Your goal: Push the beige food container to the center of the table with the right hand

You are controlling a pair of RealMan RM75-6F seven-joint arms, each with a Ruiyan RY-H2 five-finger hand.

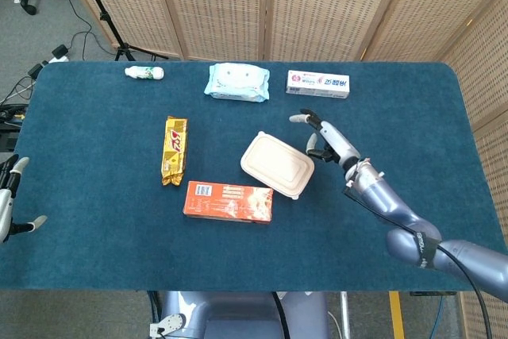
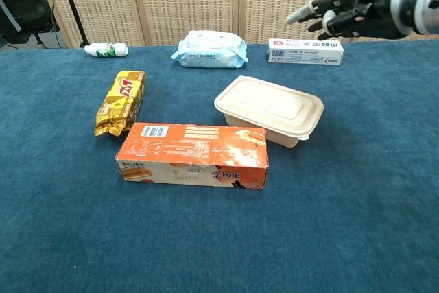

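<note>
The beige food container [image 1: 277, 164] [image 2: 269, 109] lies lid-shut near the middle of the blue table, its front edge touching the orange box [image 1: 228, 202] [image 2: 193, 154]. My right hand [image 1: 325, 140] [image 2: 350, 13] hovers to the container's right and above it, fingers spread, holding nothing and clear of the lid. My left hand [image 1: 9, 200] shows only at the far left edge of the head view, off the table, with fingers apart and nothing in them.
A yellow snack bar [image 1: 175, 149] [image 2: 121, 101] lies left of the container. Along the far edge lie a small white bottle [image 1: 144, 72], a wipes pack [image 1: 236, 82] [image 2: 209, 49] and a toothpaste box [image 1: 317, 83] [image 2: 304, 51].
</note>
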